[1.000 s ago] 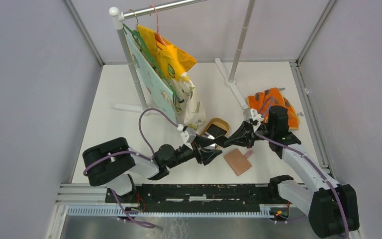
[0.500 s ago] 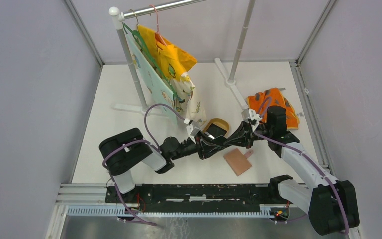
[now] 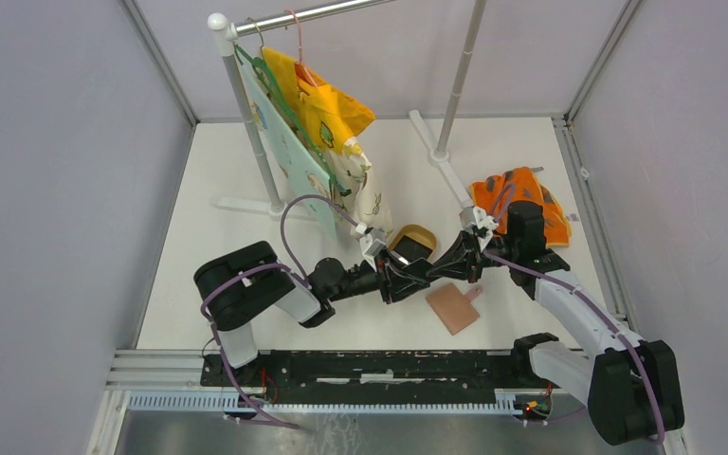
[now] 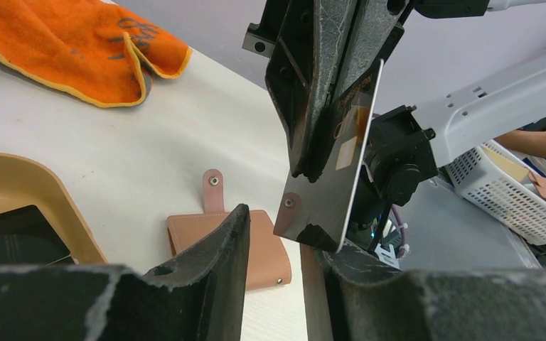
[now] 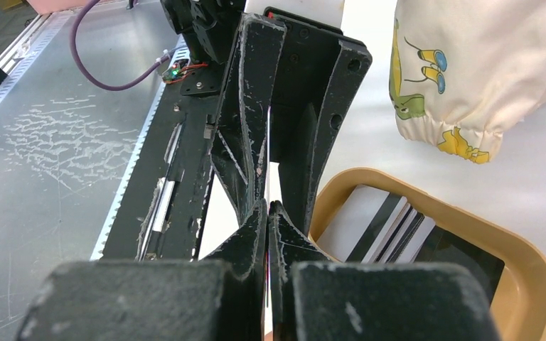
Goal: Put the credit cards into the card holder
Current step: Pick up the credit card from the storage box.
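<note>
Credit card (image 4: 341, 177), thin, stiff, slick: pinched in my right gripper (image 4: 306, 169), free lower edge offered to my half-parted left gripper (image 4: 276, 231).

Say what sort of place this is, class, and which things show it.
Probably a robotics lab test cell rather than a home: two robot arms bolted to a rail at a white table's edge, plain grey panels walling it in, and staged props like a clothes rack.
</note>
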Motion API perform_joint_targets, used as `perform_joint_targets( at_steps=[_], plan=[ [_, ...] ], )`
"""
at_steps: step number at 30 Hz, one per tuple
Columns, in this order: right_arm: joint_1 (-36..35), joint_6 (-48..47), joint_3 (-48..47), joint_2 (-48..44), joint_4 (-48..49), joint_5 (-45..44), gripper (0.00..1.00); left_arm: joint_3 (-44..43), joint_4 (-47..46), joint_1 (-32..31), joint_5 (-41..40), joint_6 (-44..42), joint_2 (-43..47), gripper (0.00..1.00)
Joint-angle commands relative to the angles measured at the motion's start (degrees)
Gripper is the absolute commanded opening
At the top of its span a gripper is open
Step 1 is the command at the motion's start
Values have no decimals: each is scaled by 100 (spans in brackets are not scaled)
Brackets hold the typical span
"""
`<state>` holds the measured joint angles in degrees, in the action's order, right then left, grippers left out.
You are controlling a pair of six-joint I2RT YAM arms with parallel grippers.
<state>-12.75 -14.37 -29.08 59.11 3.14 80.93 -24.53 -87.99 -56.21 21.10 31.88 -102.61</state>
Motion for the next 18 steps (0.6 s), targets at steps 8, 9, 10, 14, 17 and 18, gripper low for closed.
perform_joint_targets(
  at_steps=[8, 9, 10, 14, 17, 18],
  plan=[
    [-26, 90, -134, 39, 249, -12, 0, -134, -1151, 36, 92, 97, 69, 2],
    [-30, 92, -133, 41, 248, -45, 1, -119, -1152, 36, 83, 99, 86, 2],
    [-26, 92, -133, 32, 249, -63, 4, -95, -1151, 31, 80, 99, 103, 2],
    [-26, 61, -165, -20, 172, -153, 23, 72, -1151, 28, 33, 157, 223, 2],
    [-29, -468, -329, -53, -468, -340, 47, 301, -1147, 32, -49, 309, 312, 2],
    [-28, -760, -407, -55, -754, -463, 52, 383, -1124, 31, -57, 363, 337, 2]
  ],
)
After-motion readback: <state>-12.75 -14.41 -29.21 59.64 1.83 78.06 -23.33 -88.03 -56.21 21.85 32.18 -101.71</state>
